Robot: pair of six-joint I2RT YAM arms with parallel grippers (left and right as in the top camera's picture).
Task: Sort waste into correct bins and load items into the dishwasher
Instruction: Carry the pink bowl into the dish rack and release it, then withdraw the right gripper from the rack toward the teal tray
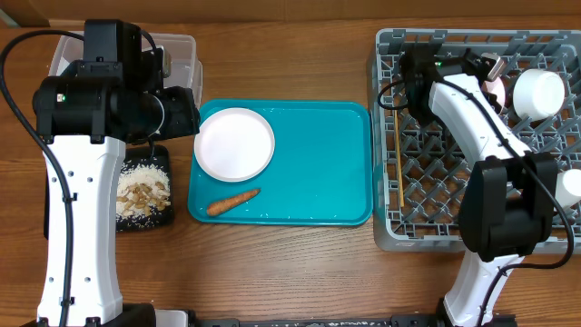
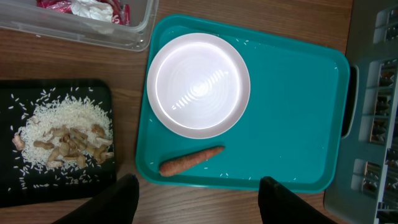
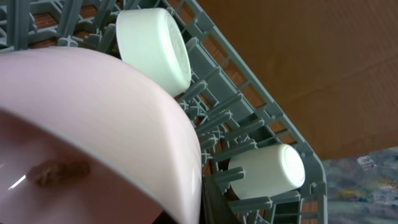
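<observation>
Carrot piece (image 1: 232, 201) lay on the teal tray (image 1: 318, 163), which sat just beside the dish rack (image 1: 427, 227) in the overhead view. A round white plate (image 1: 234, 143) stood on the same tray, at the end away from the rack. Beyond that end, well apart from the rack, sat the black tray (image 1: 165, 220) heaped with grainy scraps (image 1: 141, 191), and the clear tub (image 1: 182, 50), mostly hidden under the left arm (image 1: 86, 109). Inside the rack, the chopsticks (image 1: 398, 159) lay along the wall nearest the teal tray. A white cup (image 1: 538, 91) and a second white cup (image 1: 572, 186) sat among the pegs toward the opposite wall. The right gripper (image 1: 488, 73) reached into the rack at the pink bowl (image 1: 495, 91); whether its jaws were apart or closed could not be told from above.

From the left wrist, the left gripper (image 2: 199, 202) hung with its fingers (image 2: 118, 202) spread wide and holding nothing, over the table well apart from the rack. The carrot lay on the teal tray just above them in the picture. A red wrapper (image 2: 53, 5) and a tissue (image 2: 93, 9) lay in the tub.

From the right wrist, the pink bowl filled the near view inside the rack, tilted, with a brown morsel (image 3: 59, 171) stuck inside. Both cups lay on their sides among the pegs beyond it. No fingers showed clearly, so the grip could not be told.
</observation>
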